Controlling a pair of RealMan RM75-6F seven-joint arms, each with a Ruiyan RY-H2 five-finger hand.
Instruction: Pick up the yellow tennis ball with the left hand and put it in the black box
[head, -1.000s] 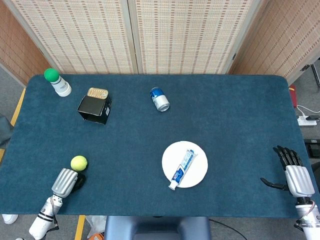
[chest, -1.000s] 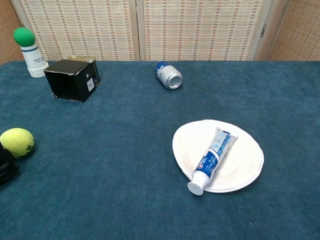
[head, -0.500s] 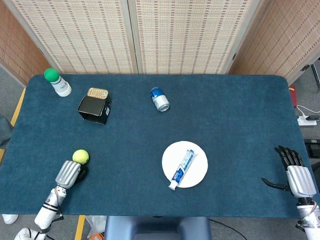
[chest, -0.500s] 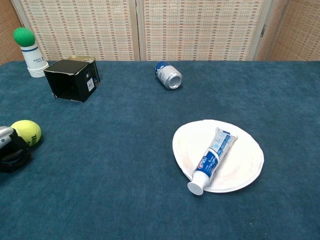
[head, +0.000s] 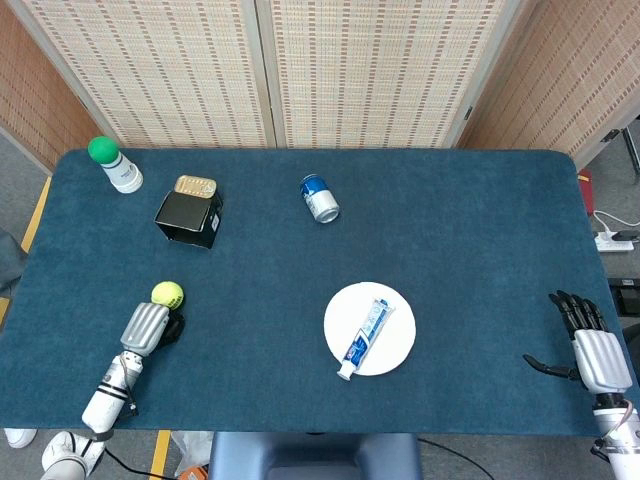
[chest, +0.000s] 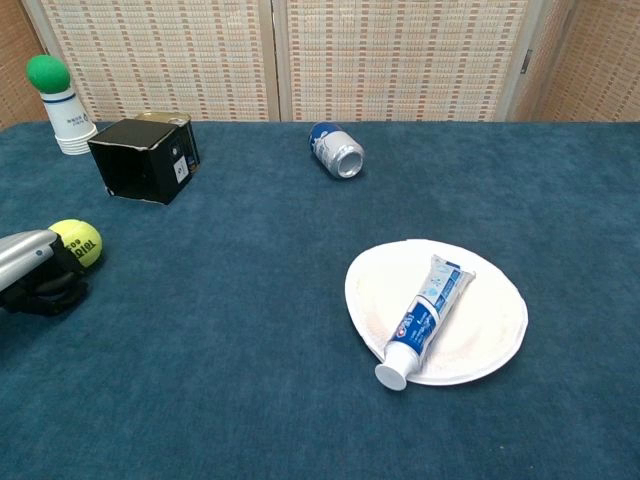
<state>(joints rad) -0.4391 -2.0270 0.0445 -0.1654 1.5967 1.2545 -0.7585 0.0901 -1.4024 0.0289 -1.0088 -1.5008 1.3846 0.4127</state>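
The yellow tennis ball (head: 167, 295) (chest: 78, 243) is at the front left of the blue table, at the fingertips of my left hand (head: 146, 327) (chest: 35, 270). The dark fingers are closed at the ball's near side and push it along the table. The black box (head: 188, 218) (chest: 143, 158) stands further back on the left, its open side facing the front, well apart from the hand. At the table's front right edge, my right hand (head: 590, 348) has its fingers spread and holds nothing; only the head view shows it.
A white cup with a green ball on top (head: 117, 166) (chest: 58, 105) stands at the back left. A tin (head: 195, 186) lies behind the box. A blue can (head: 320, 198) (chest: 337, 150) lies on its side mid-table. A white plate (head: 392, 352) (chest: 490, 330) carries a toothpaste tube (head: 364, 334) (chest: 425, 310).
My left hand has moved forward over the table toward the black box, and the tennis ball has travelled with it. The right hand has barely shifted.
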